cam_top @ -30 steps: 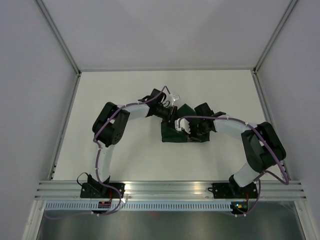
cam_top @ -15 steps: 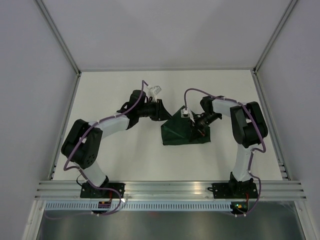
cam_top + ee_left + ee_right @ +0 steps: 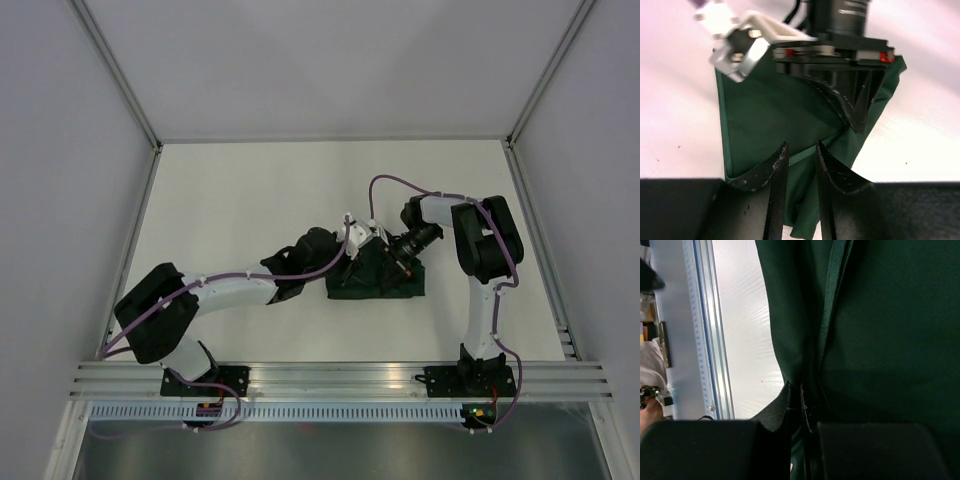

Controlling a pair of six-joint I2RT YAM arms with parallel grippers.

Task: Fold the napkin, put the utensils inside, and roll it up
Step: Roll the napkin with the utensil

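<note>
The dark green napkin [image 3: 378, 284] lies folded into a small bundle right of the table's middle. It also shows in the left wrist view [image 3: 765, 110] and fills the right wrist view [image 3: 890, 315]. My left gripper [image 3: 348, 262] is above the napkin's left part. Its jaws [image 3: 801, 150] stand a narrow gap apart, with a light hem line of the cloth showing between them. My right gripper [image 3: 394, 258] is on the napkin's near edge. Its jaws [image 3: 796, 390] are pinched on a fold of the cloth. The knife is hidden.
The white table [image 3: 240, 190] is walled on the left, right and back. An aluminium rail [image 3: 340, 375] runs along the near edge and also shows in the right wrist view [image 3: 705, 315]. Purple cables loop over both arms.
My left gripper has swung from behind and left of the napkin to above its left part. The napkin's raised corner has come down. My right gripper has stayed on the cloth.
</note>
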